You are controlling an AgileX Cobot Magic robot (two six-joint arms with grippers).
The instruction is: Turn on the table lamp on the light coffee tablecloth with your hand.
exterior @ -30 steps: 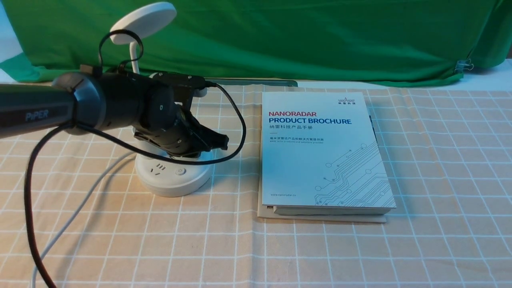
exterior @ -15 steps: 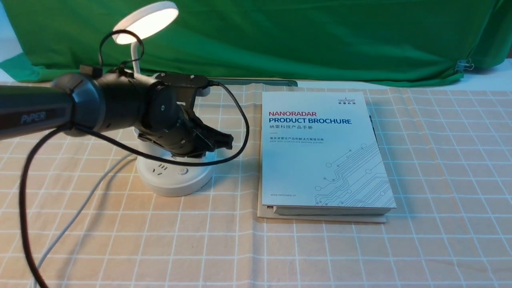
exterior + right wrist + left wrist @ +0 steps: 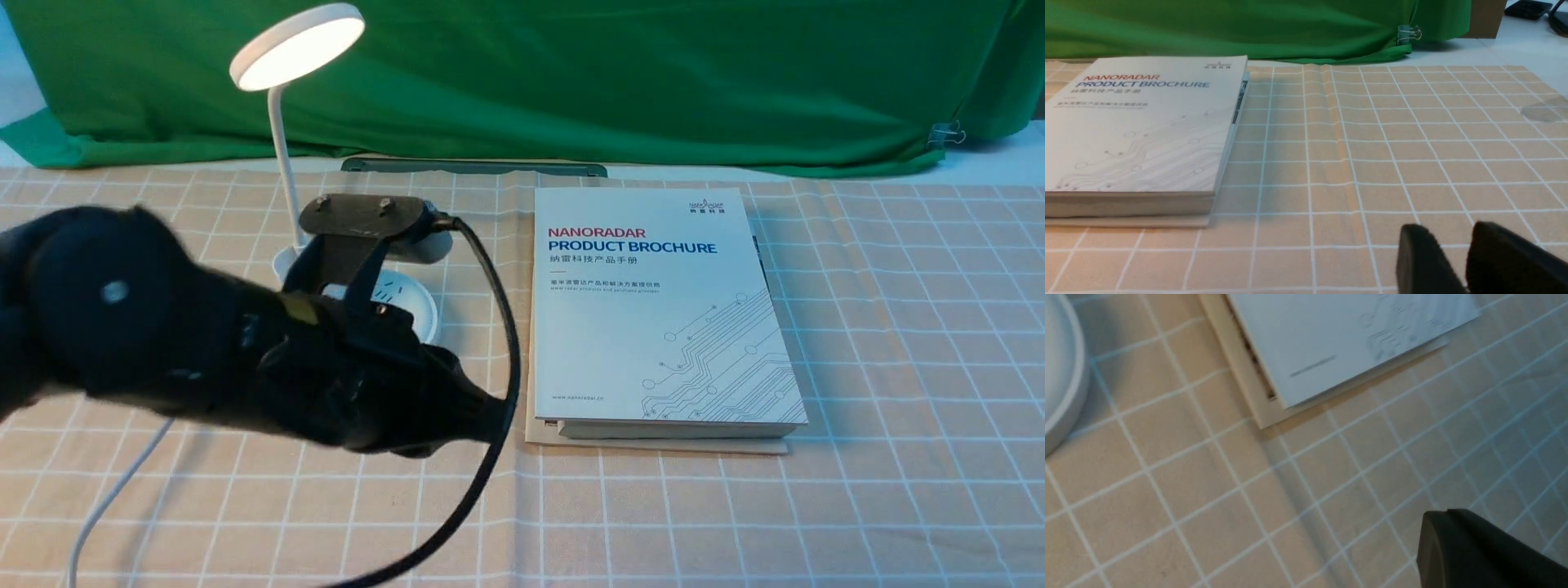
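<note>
Lit lamp, beyond the left fingers

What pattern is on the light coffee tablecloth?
The tablecloth has thin white grid lines; front view shows it best.

Looks like a lab or office corner: green cloth hung behind, radar company's product brochure.

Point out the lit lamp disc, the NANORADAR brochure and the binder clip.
lamp disc (image 3: pixel 302 52): front view, glowing underside
NANORADAR brochure (image 3: pixel 637 335): front view, front cover
binder clip (image 3: pixel 1403 35): right wrist view, clip's body
</note>
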